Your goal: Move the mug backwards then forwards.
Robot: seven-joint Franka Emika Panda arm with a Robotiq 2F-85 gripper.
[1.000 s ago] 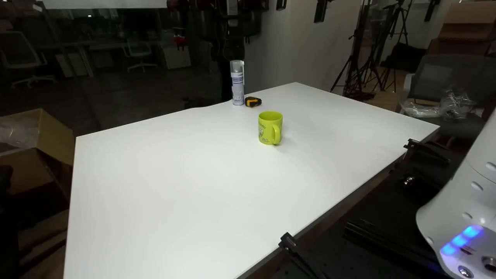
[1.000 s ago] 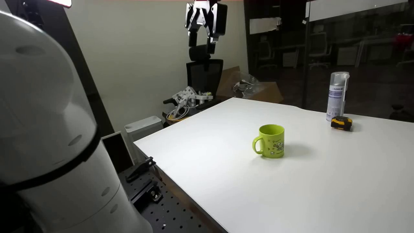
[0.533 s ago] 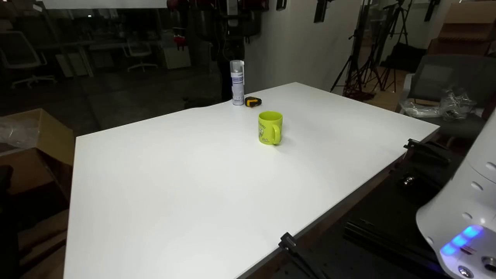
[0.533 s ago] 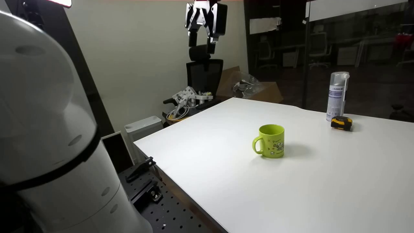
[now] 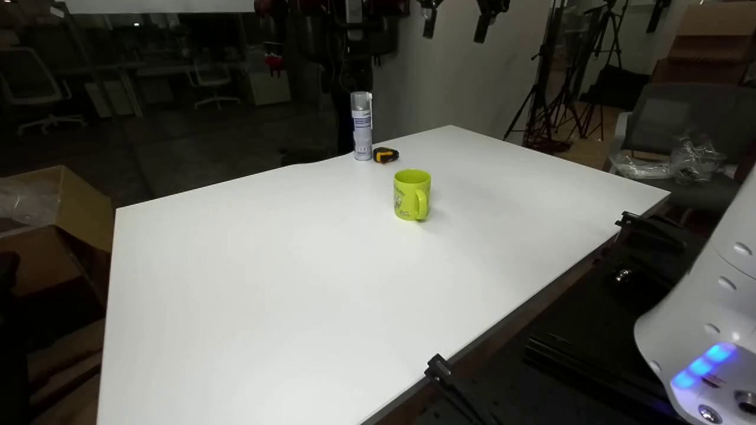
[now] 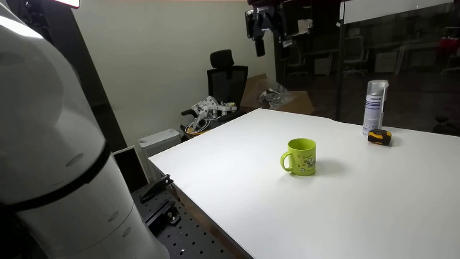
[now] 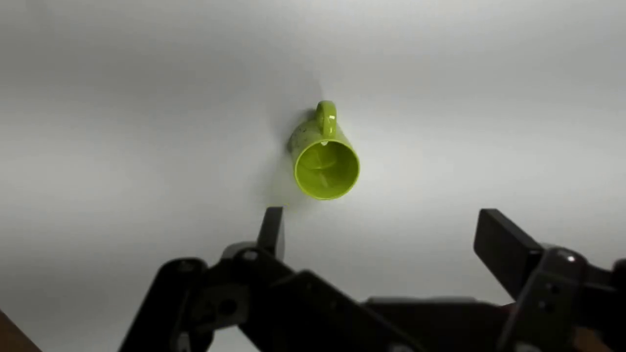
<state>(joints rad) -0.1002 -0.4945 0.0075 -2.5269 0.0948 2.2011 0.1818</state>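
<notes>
The lime-green mug (image 5: 407,203) stands upright on the white table (image 5: 266,283), also visible in an exterior view (image 6: 303,162) with its handle on the left side there. In the wrist view the mug (image 7: 326,171) is seen from above, looks empty, and its handle points to the top of the picture. My gripper (image 7: 381,215) is open, with nothing between its fingers. It hangs high above the table, well apart from the mug. The gripper shows at the top of both exterior views (image 5: 455,34) (image 6: 274,47).
A white spray can with a blue-printed label (image 5: 362,130) stands at the table's far edge, with a black and yellow tape measure (image 6: 379,137) beside it. Black clamps (image 5: 440,369) sit at the table edge near the robot base. A cardboard box (image 5: 82,212) is beyond the table.
My gripper has come lower in an exterior view, and moved right and turned somewhat in an exterior view. The arm has shifted with it. The mug, can and tape measure have not moved.
</notes>
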